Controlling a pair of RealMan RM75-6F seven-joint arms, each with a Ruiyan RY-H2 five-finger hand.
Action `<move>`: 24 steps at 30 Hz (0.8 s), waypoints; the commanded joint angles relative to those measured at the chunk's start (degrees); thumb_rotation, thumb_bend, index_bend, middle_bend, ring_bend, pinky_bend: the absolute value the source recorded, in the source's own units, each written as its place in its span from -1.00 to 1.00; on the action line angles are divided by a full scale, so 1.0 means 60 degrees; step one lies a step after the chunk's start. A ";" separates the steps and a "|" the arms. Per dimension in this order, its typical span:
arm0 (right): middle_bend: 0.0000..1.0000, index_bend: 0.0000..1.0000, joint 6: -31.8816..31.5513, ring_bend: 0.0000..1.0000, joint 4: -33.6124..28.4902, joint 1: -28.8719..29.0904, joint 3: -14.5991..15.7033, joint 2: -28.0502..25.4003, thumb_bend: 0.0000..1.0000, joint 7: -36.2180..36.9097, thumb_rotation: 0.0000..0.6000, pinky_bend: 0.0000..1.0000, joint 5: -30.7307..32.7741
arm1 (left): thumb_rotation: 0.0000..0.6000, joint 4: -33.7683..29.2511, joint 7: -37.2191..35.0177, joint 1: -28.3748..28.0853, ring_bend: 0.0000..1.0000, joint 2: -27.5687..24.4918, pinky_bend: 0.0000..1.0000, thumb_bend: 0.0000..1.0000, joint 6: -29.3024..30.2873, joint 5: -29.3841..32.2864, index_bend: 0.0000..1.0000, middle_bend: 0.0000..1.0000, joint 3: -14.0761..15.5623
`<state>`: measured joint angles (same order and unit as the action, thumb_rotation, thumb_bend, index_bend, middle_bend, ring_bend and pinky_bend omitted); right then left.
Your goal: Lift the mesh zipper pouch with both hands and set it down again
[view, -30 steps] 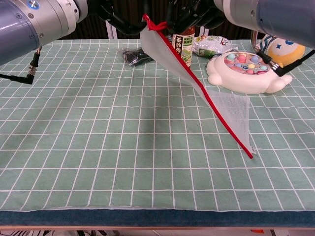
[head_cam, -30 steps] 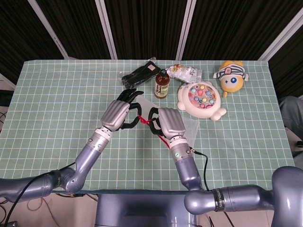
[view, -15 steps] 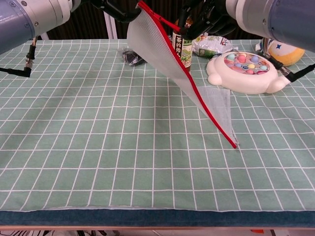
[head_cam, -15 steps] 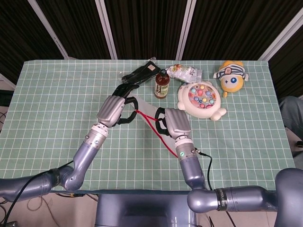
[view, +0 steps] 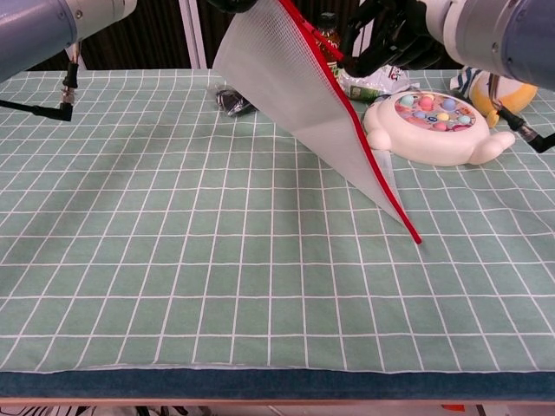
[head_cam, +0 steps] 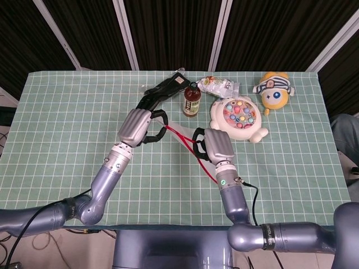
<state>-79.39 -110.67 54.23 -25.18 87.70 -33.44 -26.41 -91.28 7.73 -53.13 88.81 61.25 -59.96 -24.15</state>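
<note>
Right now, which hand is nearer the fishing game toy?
Right. The right hand sits just beside the fishing game toy's near-left edge, holding the mesh pouch. The left hand grips the pouch's other end, farther left beyond the bottle.

The pouch (view: pixel 295 95) is held above the tabletop (head_cam: pixel 67 129) between the left hand (head_cam: pixel 137 126) and right hand (head_cam: pixel 216 147). Behind it a bottle (head_cam: pixel 192 100) is placed, with a toy (head_cam: pixel 240 119) to its right.

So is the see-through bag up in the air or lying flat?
Mostly up: both hands, left hand and right hand, hold the mesh pouch tilted, its low corner near the tablecloth.
</note>
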 commanded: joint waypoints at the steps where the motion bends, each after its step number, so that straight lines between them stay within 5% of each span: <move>1: 1.00 0.24 0.0023 1.00 0.0027 -0.0076 0.0004 -0.0077 0.17 0.0034 1.00 1.00 0.0032 | 1.00 -0.0083 0.0014 -0.0015 -1.00 -0.0034 -0.91 -0.15 0.0052 0.0049 0.24 -0.75 -0.0069; 24: 1.00 0.24 0.0283 1.00 0.0218 -0.1001 -0.0091 -0.1352 0.17 0.0567 1.00 1.00 0.0183 | 1.00 -0.0881 -0.0237 0.0468 -1.00 -0.0837 -0.91 -0.15 0.0449 -0.0289 0.25 -0.75 0.0029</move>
<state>-77.91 -109.32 48.75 -25.56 80.10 -30.57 -25.40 -96.41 6.45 -50.48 83.96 63.84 -61.54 -24.09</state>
